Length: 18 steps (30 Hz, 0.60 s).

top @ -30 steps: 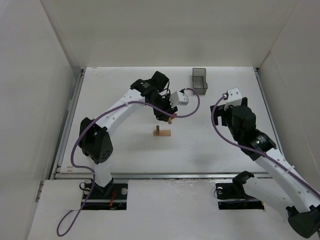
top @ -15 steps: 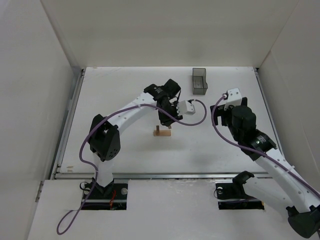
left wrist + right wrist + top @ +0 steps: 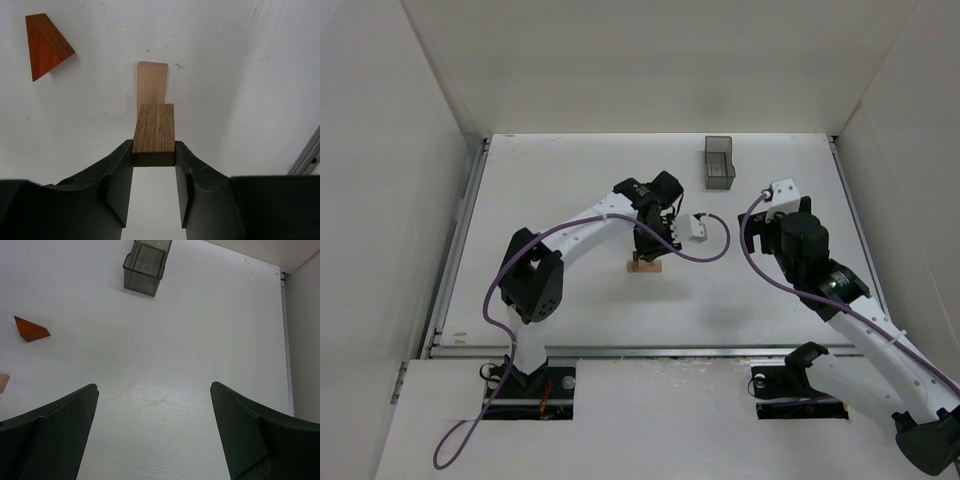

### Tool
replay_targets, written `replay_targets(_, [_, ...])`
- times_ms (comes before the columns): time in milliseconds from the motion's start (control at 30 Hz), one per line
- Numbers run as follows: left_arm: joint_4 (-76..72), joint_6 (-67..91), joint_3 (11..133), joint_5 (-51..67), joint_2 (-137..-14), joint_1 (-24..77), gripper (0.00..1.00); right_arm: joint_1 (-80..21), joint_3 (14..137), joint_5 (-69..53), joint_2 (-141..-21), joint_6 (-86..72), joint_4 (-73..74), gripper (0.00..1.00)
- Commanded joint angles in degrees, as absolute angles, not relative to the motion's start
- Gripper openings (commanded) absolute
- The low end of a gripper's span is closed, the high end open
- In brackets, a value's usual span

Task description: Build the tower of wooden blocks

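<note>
Left wrist view: my left fingers [image 3: 125, 165] are clamped on a brown wood block [image 3: 154, 131], one finger on each long side, gripping its near end, and the block sticks out toward 12 o'clock. Just past its far end a pale tan block [image 3: 152, 82] lies flat on the white table [image 3: 240, 75], lined up with the held one. I can't tell if the two touch or if the held one hangs above it. The orange triangular piece [image 3: 45, 44] lies on its side at 10 o'clock from the held block, well apart from both. Top external view: the left arm reaches to mid-table, the fingers point down over the small tan blocks [image 3: 643, 265], and the arm hides the orange piece. The dark grey bin [image 3: 719, 162] stands at 1 o'clock from the blocks near the far edge of the table. My right arm sits off at 3 o'clock, well apart from the blocks. Right wrist view: the right fingers [image 3: 65, 420] are spread wide with only bare table between them. The bin [image 3: 146, 266] is at 12 o'clock, and the orange piece [image 3: 31, 329] is at 10 o'clock. A sliver of a pale block [image 3: 3, 382] shows at the 9 o'clock edge.
</note>
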<state>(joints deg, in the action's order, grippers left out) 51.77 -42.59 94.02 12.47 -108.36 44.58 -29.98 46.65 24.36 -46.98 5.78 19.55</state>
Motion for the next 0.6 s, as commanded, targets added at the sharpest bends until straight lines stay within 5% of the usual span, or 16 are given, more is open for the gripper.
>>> replay_targets(0, [50.8,-43.7,92.9,11.5,-107.7,44.8,0.0,-29.7,46.8,23.9,-46.6,5.9,17.2,0.99])
replay_targets(567, [47.6,-47.5,90.0,11.4,-108.2,45.4,0.0,-29.7,46.2,23.4,-46.6,5.9,17.2,0.99])
